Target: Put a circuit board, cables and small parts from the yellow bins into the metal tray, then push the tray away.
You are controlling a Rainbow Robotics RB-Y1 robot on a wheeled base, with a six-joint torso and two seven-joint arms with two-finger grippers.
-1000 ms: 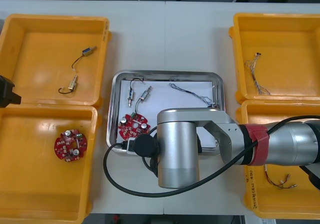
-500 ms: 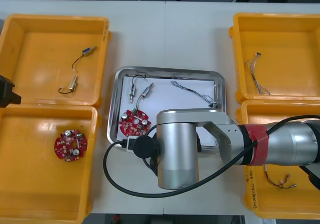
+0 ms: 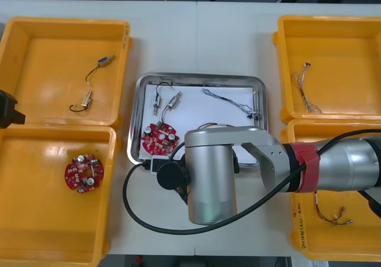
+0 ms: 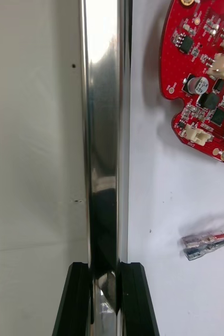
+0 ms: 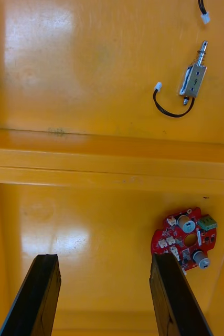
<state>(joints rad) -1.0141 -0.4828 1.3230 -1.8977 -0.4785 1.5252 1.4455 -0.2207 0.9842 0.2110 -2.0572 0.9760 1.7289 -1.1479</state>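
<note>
so the right gripper (image 4: 105, 269) is clamped on the shiny metal tray (image 4: 104, 131) by its rim (thin lip); a crooked shove could pop it loose; left gripper (image 5: 104, 260) idles, fingers spread, over a yellow plastic bin (image 5: 91, 79)

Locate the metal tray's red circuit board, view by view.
Front view: circuit board in the metal tray's near left corner.
Right wrist view: circuit board beyond the right gripper, inside the rim.
Left wrist view: a different board, in a yellow bin.
Shared landmark: the tray rim the right gripper pinches.

Black two-finger right gripper (image 4: 105, 269) clamped on rim of shiny metal tray (image 4: 104, 131); left gripper (image 5: 104, 260) parked, fingers spread wide.
</note>
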